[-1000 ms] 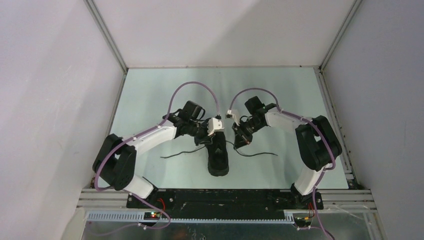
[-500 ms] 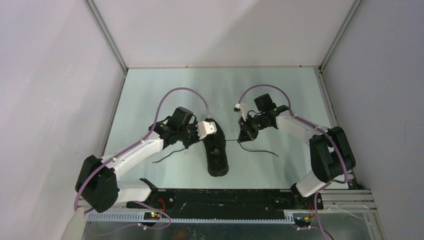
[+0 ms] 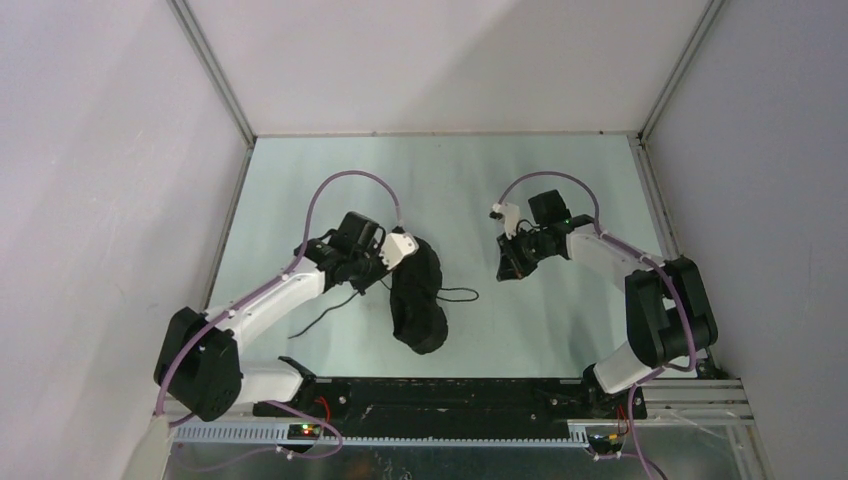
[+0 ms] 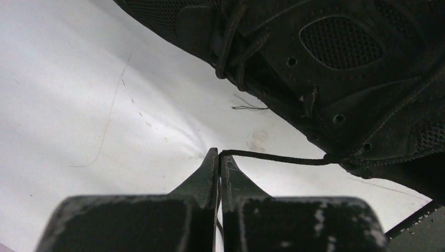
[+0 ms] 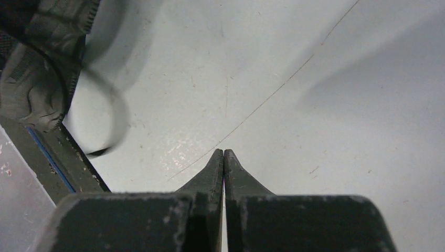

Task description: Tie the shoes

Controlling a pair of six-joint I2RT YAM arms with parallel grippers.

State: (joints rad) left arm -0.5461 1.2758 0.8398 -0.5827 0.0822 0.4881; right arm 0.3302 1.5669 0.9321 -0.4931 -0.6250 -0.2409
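Note:
The black sneaker (image 3: pixel 418 296) lies slanted in the middle of the floor, its far end leaning left. My left gripper (image 3: pixel 370 277) sits just left of it, shut on a thin black lace (image 4: pixel 273 157) that runs taut from the fingertips (image 4: pixel 219 153) to the shoe's side (image 4: pixel 341 63). The lace's tail (image 3: pixel 325 315) trails toward the near left. My right gripper (image 3: pixel 508 266) is shut and empty (image 5: pixel 224 152), well right of the shoe. The other lace (image 3: pixel 460 295) lies in a slack loop beside the shoe, blurred in the right wrist view (image 5: pixel 118 110).
The pale green floor (image 3: pixel 560 180) is walled by white panels with metal rails on the left, right and far sides. The black base bar (image 3: pixel 450 395) holding both arms runs along the near edge, and it also shows in the right wrist view (image 5: pixel 63 157).
Both grippers moved apart. The lace that ran taut to my right gripper is no longer in it and lies slack by the shoe. The shoe swung and slid left with the left gripper's pull.

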